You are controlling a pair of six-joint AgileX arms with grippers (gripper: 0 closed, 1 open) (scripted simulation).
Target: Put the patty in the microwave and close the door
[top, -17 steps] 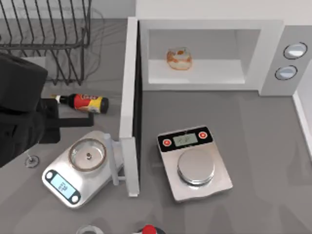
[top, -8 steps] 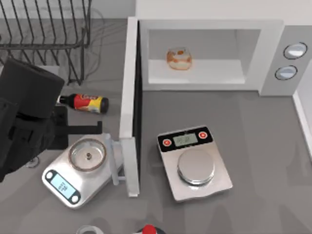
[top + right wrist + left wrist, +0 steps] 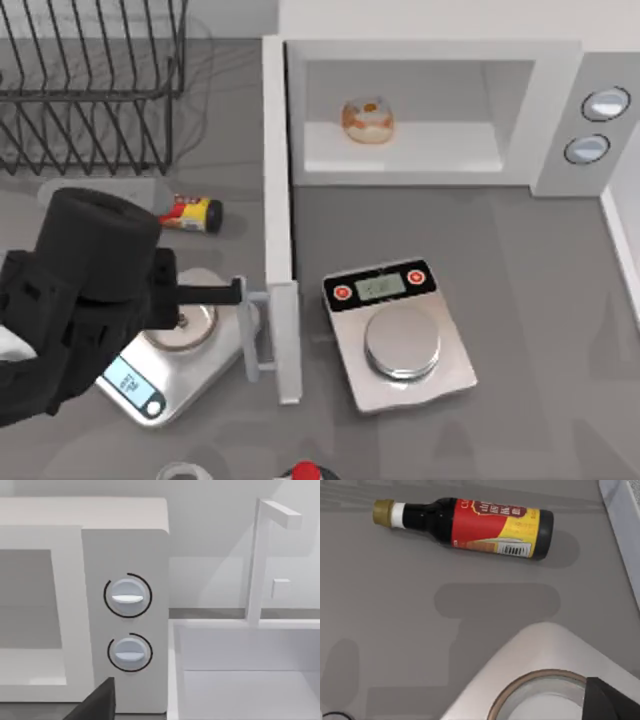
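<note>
With the patty (image 3: pixel 367 119) inside the microwave (image 3: pixel 560 110), our left gripper (image 3: pixel 236 292), grip unclear, should press the door (image 3: pixel 280 230) just beyond it evenly.

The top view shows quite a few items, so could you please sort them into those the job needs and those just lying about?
Needed: glossy orange-brown patty in the cavity of the large white box microwave; big flat white door, open; left gripper by its handle.

Lying about: dark yellow-labelled bottle; two silver scales; black wire rack.
</note>
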